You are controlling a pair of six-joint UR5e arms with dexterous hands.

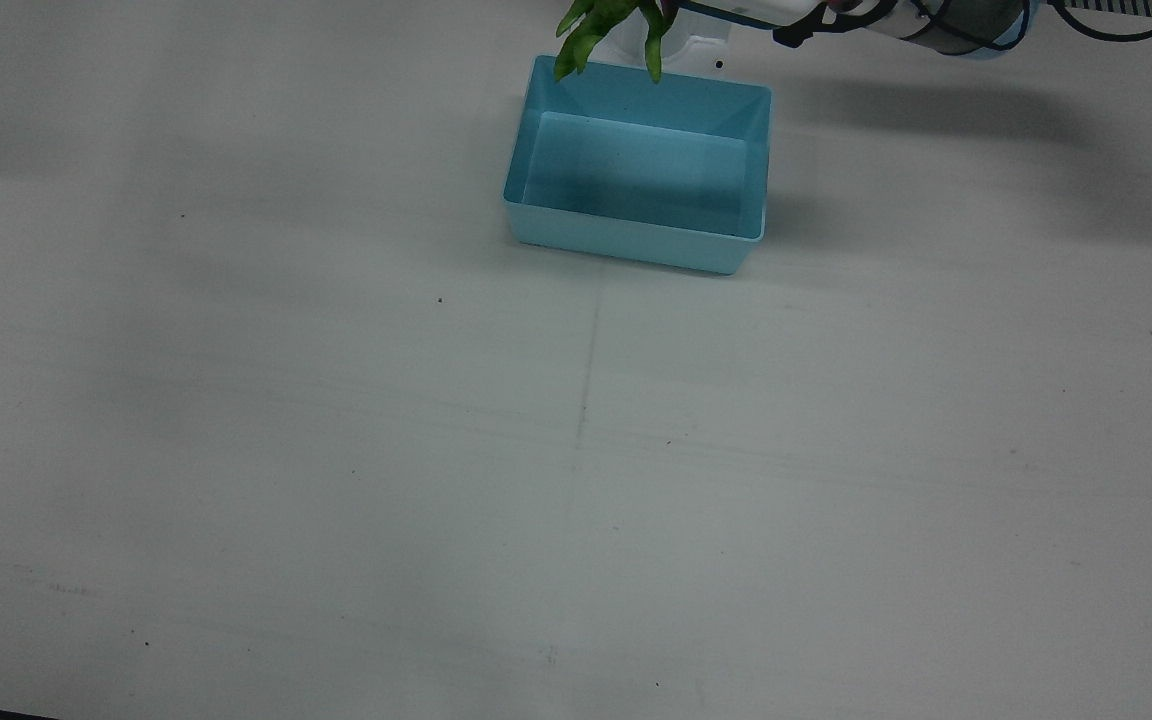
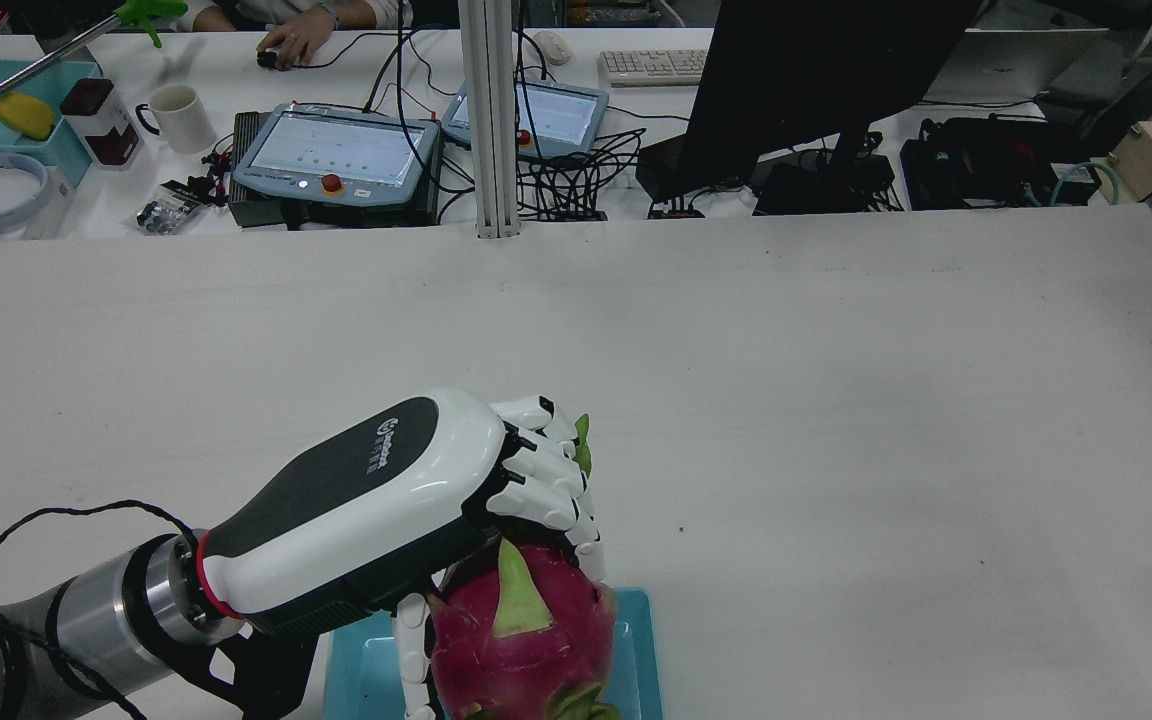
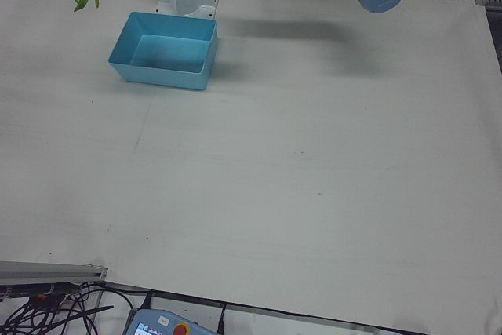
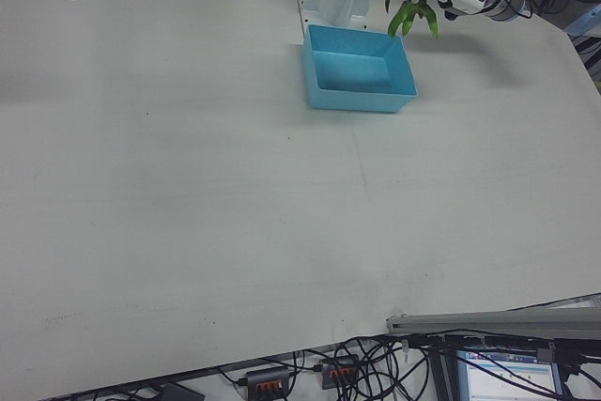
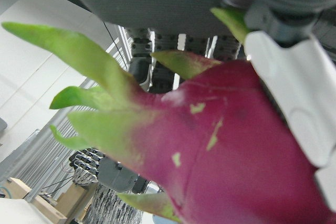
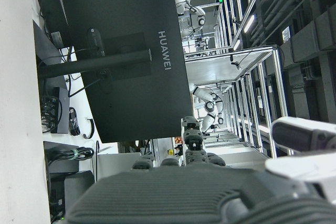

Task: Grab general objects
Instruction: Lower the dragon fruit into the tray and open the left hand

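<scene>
Magenta dragon fruit (image 2: 526,640) wrapped tight in left hand (image 2: 406,510) fingers (image 2: 546,480), lifted above blue bin (image 1: 636,165) (bin empty); grasp done, release below the fingers left.

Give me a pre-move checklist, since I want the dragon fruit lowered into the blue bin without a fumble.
1. Left hand closed on the dragon fruit: ok.
2. Fruit lifted clear of the table: ok.
3. Blue bin empty: ok.
4. Fruit centred over the bin: not ok; in the front view its green leaves hang at the far rim.
5. Grip firmness: cannot tell.
6. Right hand out of the way: ok; no view shows it near the bin.
</scene>
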